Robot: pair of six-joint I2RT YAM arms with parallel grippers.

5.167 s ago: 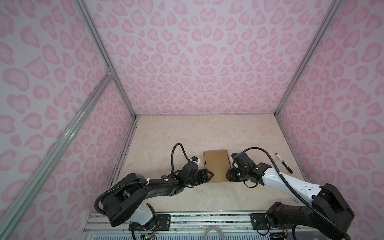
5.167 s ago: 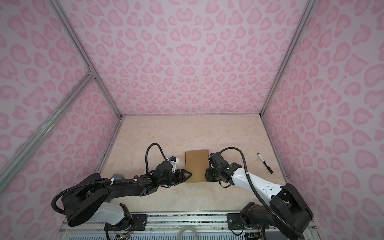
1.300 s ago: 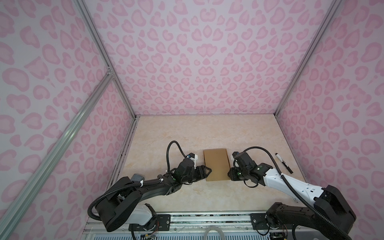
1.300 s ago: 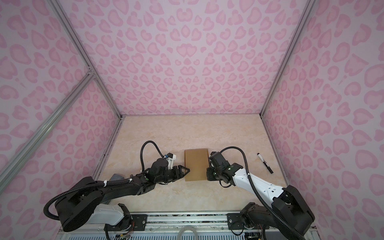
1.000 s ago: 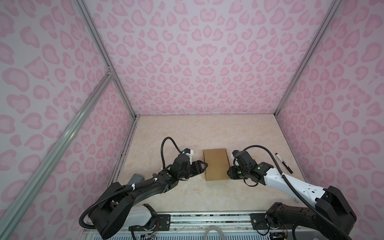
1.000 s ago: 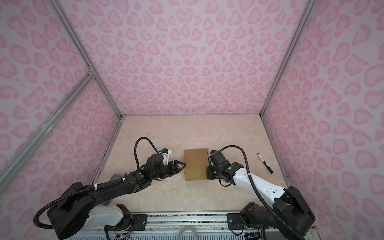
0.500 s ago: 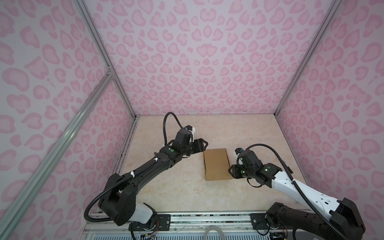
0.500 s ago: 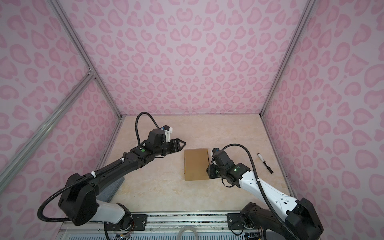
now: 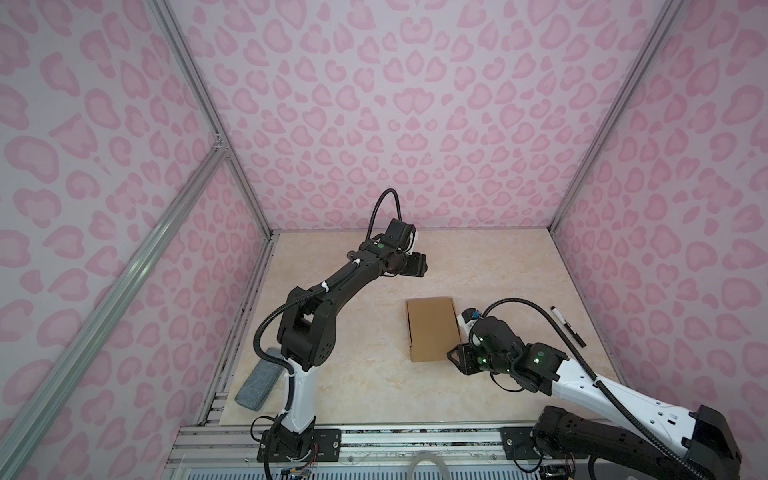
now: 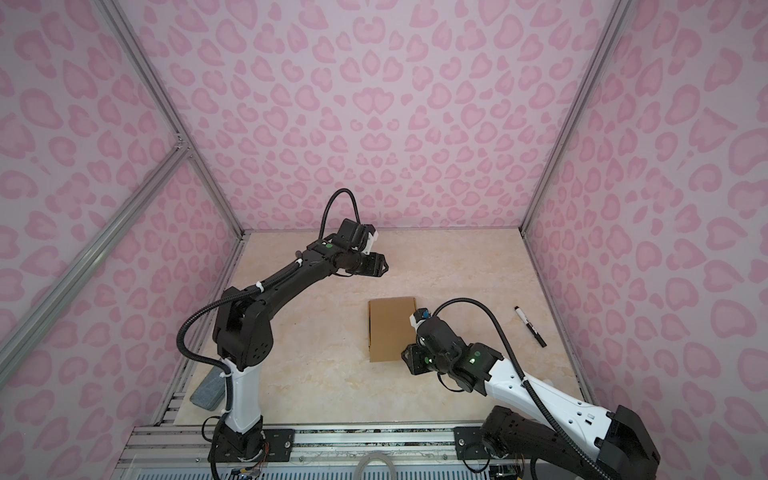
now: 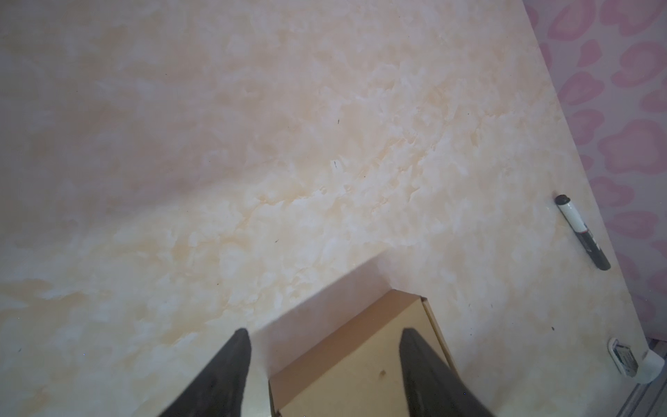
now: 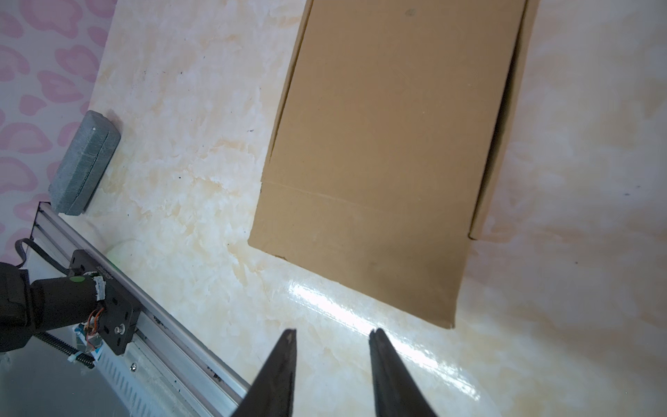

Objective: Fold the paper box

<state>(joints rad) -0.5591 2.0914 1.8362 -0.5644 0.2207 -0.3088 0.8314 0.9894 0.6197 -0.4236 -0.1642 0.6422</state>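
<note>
- Left gripper (image 9: 417, 266) (image 10: 379, 266): hangs raised over the far part of the counter (image 9: 353, 374), well apart from everything on it.
- Stands wide apart in the left wrist view (image 11: 325, 330); clasps nothing, touches nothing.
- Right gripper (image 9: 455, 356) (image 10: 405, 353): sits just beside the near right corner of the paper box (image 9: 432, 328) (image 10: 388, 328).
- Stands partly apart in the right wrist view (image 12: 332, 330), with only bare counter between the two fingers; stops short of the cardboard edge, no contact seen.
- Paper box: lies flat and closed on the counter, right of the middle, long side running away from the robot; shows plain brown in the right wrist view (image 12: 379, 144), one corner in the left wrist view (image 11: 361, 361).
- Marker pen (image 9: 568, 327) (image 10: 530, 326): lies near the right wall, apart from box and grippers.
- Grey felt block (image 9: 259, 384) (image 12: 84, 162): rests at the near left corner of the counter.
</note>
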